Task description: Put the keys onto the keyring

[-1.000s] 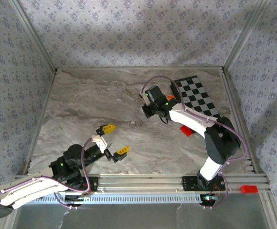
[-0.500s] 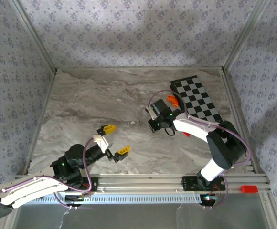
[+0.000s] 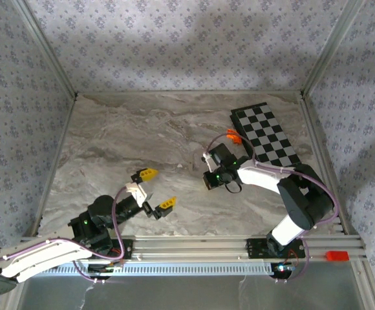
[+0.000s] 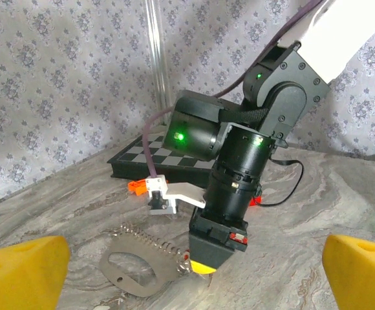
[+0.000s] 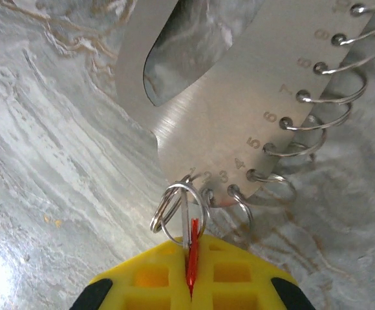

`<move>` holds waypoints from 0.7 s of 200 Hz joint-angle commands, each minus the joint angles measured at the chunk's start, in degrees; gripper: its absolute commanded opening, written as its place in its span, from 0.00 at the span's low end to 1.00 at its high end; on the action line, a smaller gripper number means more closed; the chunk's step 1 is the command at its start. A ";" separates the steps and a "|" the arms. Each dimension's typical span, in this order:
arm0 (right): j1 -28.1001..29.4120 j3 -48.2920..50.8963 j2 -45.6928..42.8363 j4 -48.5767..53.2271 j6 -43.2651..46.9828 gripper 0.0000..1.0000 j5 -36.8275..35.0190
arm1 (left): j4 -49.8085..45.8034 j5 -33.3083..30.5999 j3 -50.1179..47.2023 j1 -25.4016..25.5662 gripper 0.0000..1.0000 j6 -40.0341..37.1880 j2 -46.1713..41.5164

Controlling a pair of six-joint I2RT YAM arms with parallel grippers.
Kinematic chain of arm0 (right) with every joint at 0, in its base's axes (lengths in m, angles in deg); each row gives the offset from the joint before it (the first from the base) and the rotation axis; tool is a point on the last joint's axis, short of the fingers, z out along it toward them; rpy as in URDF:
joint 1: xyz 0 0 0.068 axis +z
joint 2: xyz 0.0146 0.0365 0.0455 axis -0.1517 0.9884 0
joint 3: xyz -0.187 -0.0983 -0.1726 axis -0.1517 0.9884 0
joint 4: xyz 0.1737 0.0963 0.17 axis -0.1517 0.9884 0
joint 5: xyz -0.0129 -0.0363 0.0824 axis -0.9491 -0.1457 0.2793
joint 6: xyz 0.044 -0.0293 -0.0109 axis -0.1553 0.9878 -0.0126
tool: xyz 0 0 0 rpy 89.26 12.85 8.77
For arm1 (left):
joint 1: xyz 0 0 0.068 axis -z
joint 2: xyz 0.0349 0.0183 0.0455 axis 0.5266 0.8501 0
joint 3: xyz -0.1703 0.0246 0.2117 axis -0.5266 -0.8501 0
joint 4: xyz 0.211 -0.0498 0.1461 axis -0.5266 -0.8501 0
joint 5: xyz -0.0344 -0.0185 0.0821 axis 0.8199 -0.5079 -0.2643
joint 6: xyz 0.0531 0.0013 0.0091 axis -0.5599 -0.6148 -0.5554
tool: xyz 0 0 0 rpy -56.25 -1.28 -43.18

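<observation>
— What's on the left?
— The left gripper [image 3: 155, 188]: blocky yellow fingertips spread wide over the grey veined marble table [image 3: 123, 135], holding nothing.
— And in the middle?
— A flat brushed-steel plate [image 5: 213, 116] with an oval cut-out lies on the marble. The keyring [image 5: 302, 95], a row of thin wire loops, threads its edge holes. The right gripper [image 4: 207, 263] stands over one end, yellow pads pressed together on the key [image 5: 192, 255], a thin red sliver seen edge-on, at a small split ring [image 5: 174, 188].
— Any writing?
— Stamped digits beside the holes, 3 to 9 legible.
— Further right?
— An orange piece [image 3: 233, 136], then a black-and-white checkerboard [image 3: 265, 132].
</observation>
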State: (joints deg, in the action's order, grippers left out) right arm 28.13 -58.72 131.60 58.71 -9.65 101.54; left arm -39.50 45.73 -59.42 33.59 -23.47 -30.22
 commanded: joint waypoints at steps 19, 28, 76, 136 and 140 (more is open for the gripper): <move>0.25 2.65 -1.31 0.08 -2.72 0.03 2.14 | 2.45 -1.40 -0.32 0.03 0.99 0.05 -0.24; 0.39 3.09 -1.48 0.17 -2.95 0.04 2.12 | 2.44 -1.44 -0.32 0.03 0.99 0.05 -0.16; 1.03 5.02 -5.31 1.24 -2.69 0.16 0.82 | 2.99 -1.46 -0.10 0.03 0.99 0.19 0.95; 1.91 8.58 -17.83 1.98 -2.11 0.44 -0.64 | 3.15 -1.68 2.54 -0.06 1.00 0.09 4.71; 1.90 8.75 -18.92 2.10 -2.02 0.45 -0.91 | 3.24 -1.85 2.72 -0.06 0.99 0.19 5.12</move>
State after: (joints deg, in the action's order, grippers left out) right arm 29.79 -51.31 118.37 59.08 -12.16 102.05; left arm -39.08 44.93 -59.57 33.59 -23.47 -26.46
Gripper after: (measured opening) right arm 0.423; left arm 0.994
